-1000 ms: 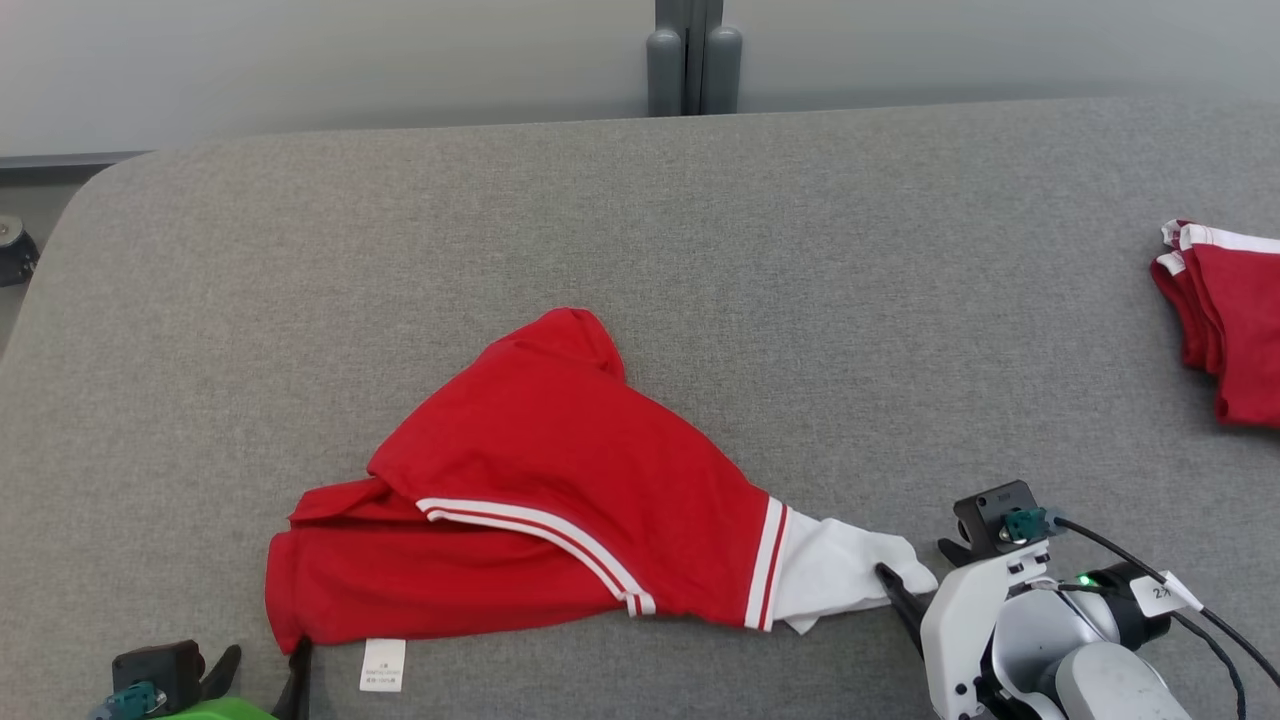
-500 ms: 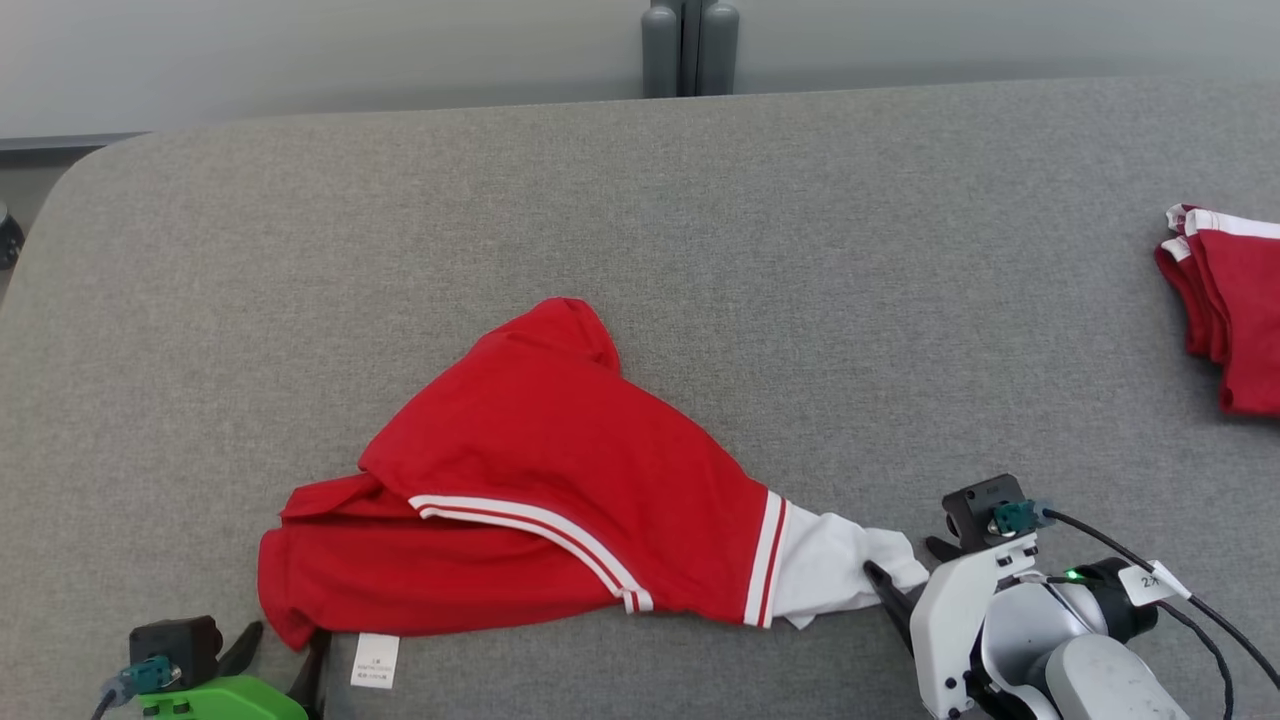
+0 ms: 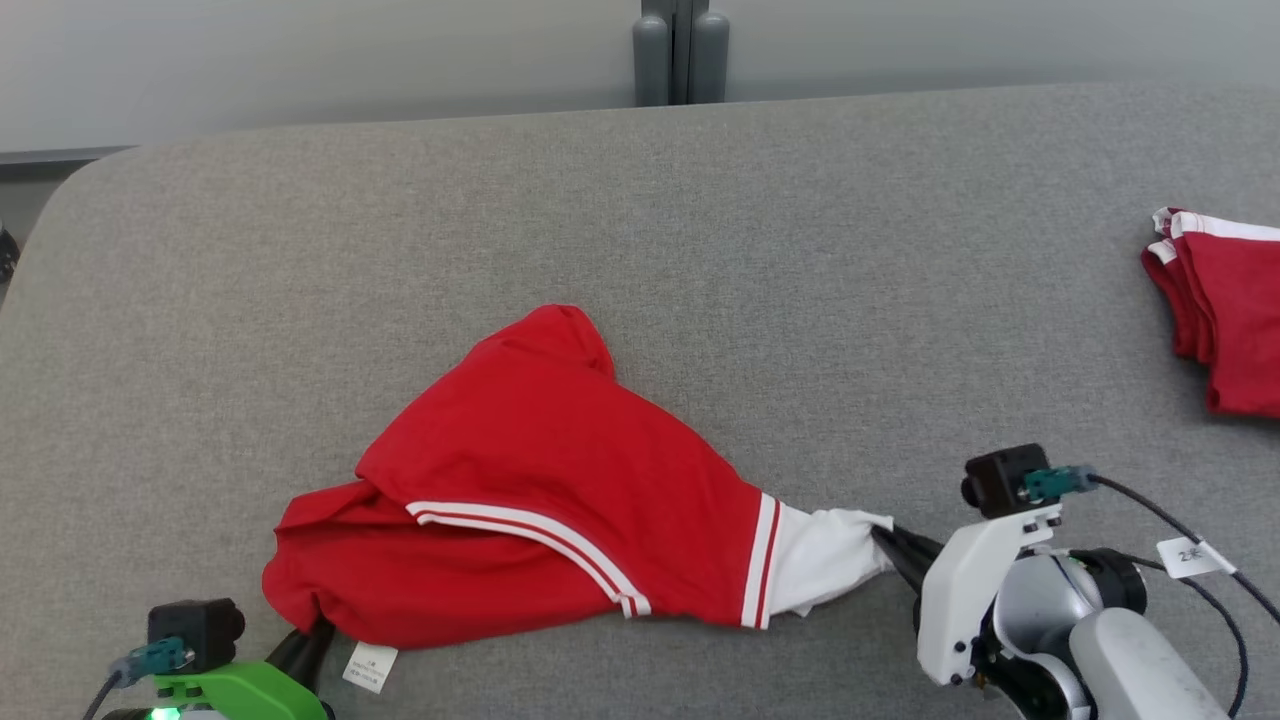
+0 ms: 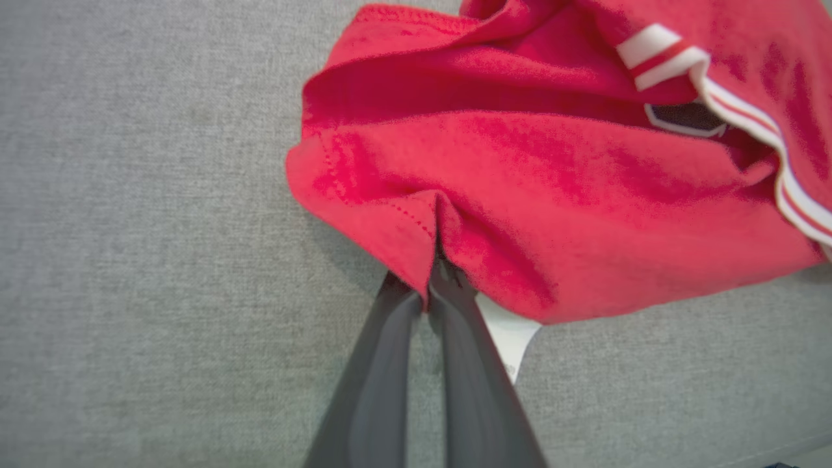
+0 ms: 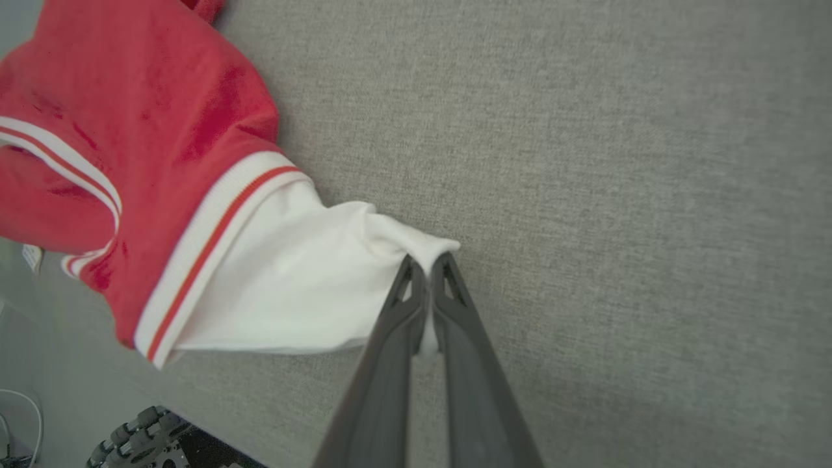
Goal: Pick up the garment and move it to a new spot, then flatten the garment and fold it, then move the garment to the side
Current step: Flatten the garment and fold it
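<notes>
While both grippers pinch its opposite ends, a crumpled red cloth garment (image 3: 540, 470) with white stripes lies on a grey fabric-covered table (image 3: 800, 250).

It sits toward the near edge of the table, about midway across, bunched into a rough triangle. The left gripper (image 3: 318, 630), with two long dark fingers, is closed tight on the red hem at the garment's near-left corner, just beside a small white label (image 3: 368, 665). The right gripper (image 3: 882, 535) is clamped on the tip of the white section at the garment's right end. A folded stack of red clothes (image 3: 1225, 320) lies well apart at the table's right edge.
</notes>
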